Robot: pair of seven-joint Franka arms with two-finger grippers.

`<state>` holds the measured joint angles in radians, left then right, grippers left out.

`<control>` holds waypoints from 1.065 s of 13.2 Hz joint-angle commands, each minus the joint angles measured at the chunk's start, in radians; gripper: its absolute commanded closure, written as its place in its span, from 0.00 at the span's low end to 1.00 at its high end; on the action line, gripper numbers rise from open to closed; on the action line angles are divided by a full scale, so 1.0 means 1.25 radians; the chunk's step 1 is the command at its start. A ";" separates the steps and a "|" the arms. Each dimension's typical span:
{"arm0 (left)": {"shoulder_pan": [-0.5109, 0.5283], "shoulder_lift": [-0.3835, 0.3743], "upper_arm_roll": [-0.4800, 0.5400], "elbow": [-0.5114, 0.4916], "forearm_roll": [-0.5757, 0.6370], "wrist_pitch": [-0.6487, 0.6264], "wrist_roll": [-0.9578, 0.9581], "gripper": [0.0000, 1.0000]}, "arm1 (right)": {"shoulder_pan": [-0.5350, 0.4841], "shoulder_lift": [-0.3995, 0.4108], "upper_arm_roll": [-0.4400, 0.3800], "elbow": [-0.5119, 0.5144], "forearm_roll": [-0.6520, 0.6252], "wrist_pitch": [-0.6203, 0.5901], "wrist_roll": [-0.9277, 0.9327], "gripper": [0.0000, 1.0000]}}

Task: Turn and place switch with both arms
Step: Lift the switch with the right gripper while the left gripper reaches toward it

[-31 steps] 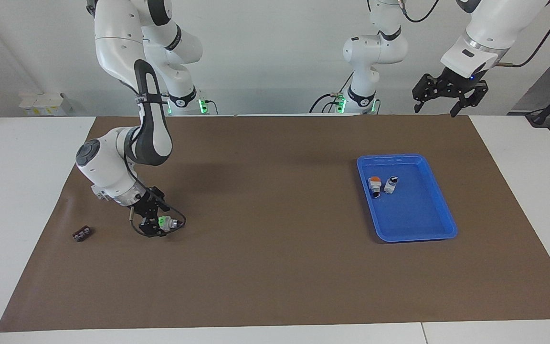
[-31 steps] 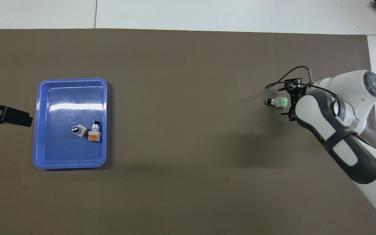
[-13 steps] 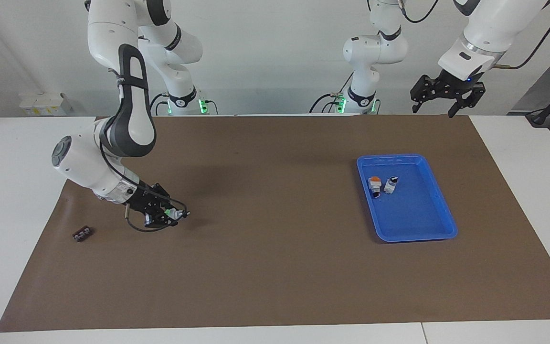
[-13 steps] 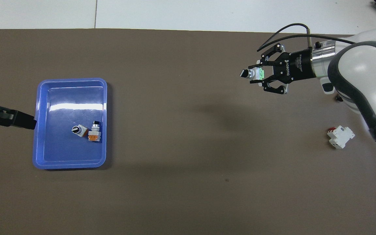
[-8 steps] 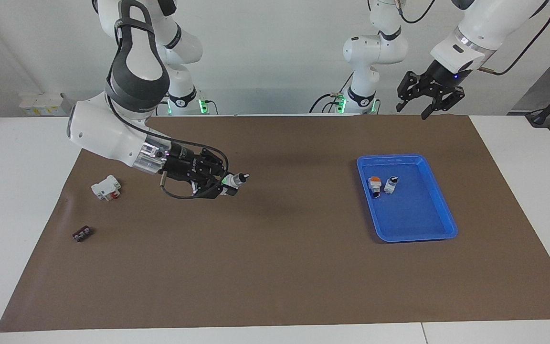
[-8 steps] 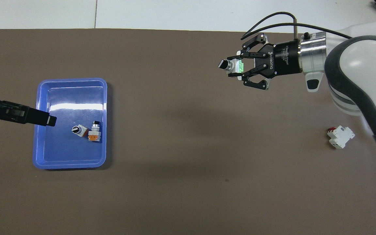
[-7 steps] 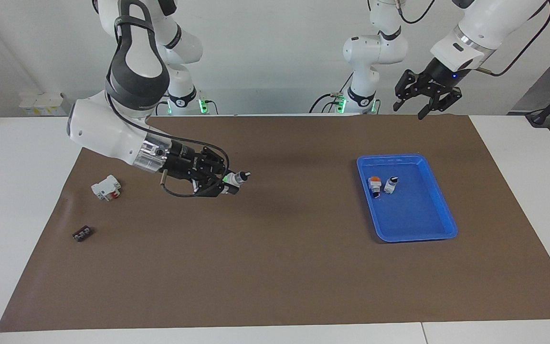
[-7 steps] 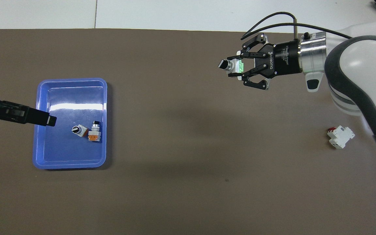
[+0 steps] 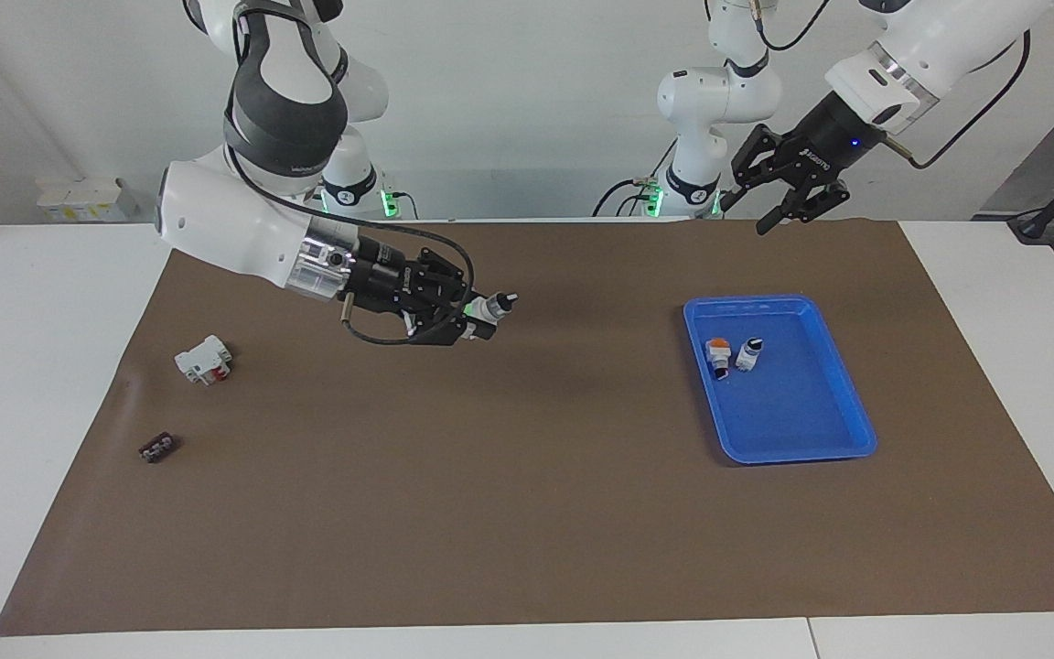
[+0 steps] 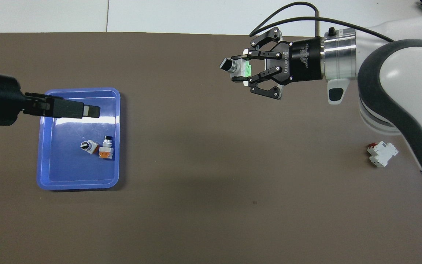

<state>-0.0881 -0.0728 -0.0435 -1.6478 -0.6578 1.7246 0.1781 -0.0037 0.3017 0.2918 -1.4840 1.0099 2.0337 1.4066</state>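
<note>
Carrying toward blue tray (image 9: pixel 843 403): switch (image 9: pixel 487 309) clamped in right gripper (image 9: pixel 467 316), lifted off mat since a second ago, now held over mat well short of tray. Left gripper (image 9: pixel 788 188), fingers spread, brought in above tray for likely handover. Tray occupied by orange-capped switch (image 9: pixel 717 355) and white-and-black switch (image 9: pixel 749 353), side by side.

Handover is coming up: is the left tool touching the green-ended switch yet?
Apart. The facing view shows the left tool up over the table edge near the robots, a wide stretch of brown mat from the switch, which the right tool holds.
</note>
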 commanded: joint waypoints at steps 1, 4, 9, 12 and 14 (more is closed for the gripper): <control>-0.026 0.014 0.007 -0.022 -0.102 0.077 0.012 0.42 | 0.026 -0.008 0.041 0.003 0.006 0.072 0.045 1.00; -0.046 0.062 -0.002 0.007 -0.202 0.111 0.012 0.45 | 0.054 -0.007 0.040 -0.002 0.005 0.130 0.061 1.00; -0.045 0.123 -0.053 0.097 -0.227 0.121 0.017 0.53 | 0.067 -0.007 0.041 0.002 0.003 0.144 0.063 1.00; -0.040 0.148 -0.093 0.124 -0.226 0.173 0.012 0.55 | 0.083 -0.007 0.041 -0.002 0.003 0.150 0.060 1.00; -0.044 0.159 -0.095 0.136 -0.220 0.176 0.011 0.56 | 0.083 -0.008 0.041 -0.002 0.003 0.150 0.060 1.00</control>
<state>-0.1391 0.0945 -0.1614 -1.5199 -0.9275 1.9341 0.1909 0.1030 0.2963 0.3369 -1.4815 1.0099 2.2033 1.4729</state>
